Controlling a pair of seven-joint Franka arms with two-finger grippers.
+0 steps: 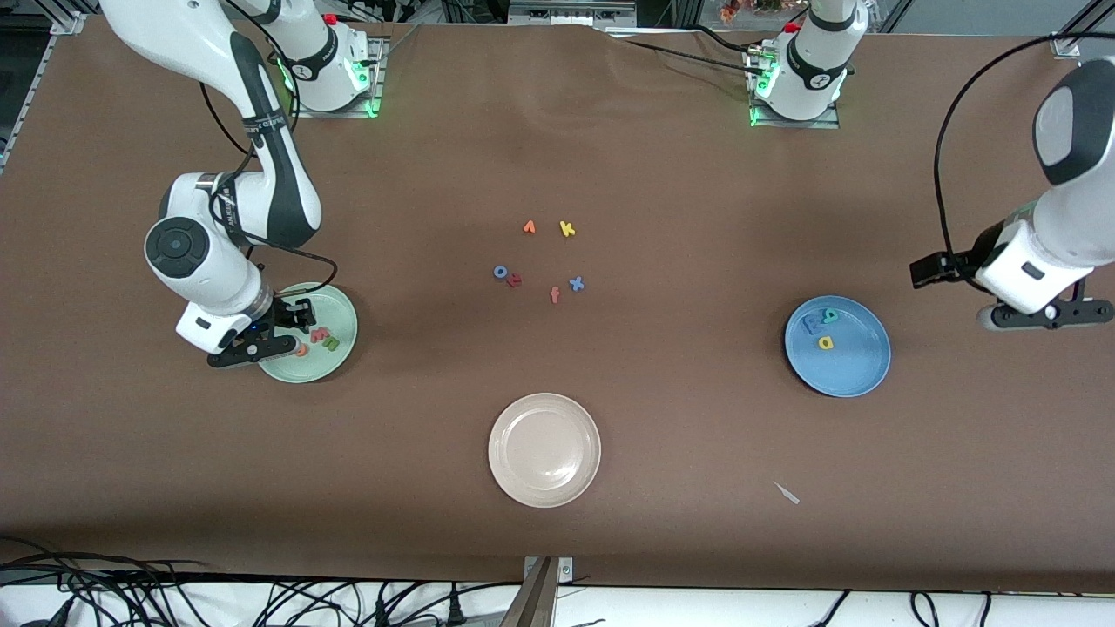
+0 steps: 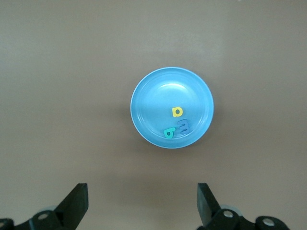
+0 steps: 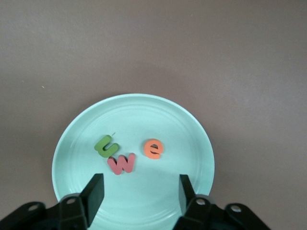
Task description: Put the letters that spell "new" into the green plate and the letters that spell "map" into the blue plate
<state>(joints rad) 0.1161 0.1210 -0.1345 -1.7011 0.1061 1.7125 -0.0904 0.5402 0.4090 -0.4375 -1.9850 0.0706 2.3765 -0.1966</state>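
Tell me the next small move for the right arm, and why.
Probably lift the right gripper straight up off the green plate. Its fingers are open with nothing between them, and the green n, red w and orange e already lie in that plate. The blue plate holds three letters too.
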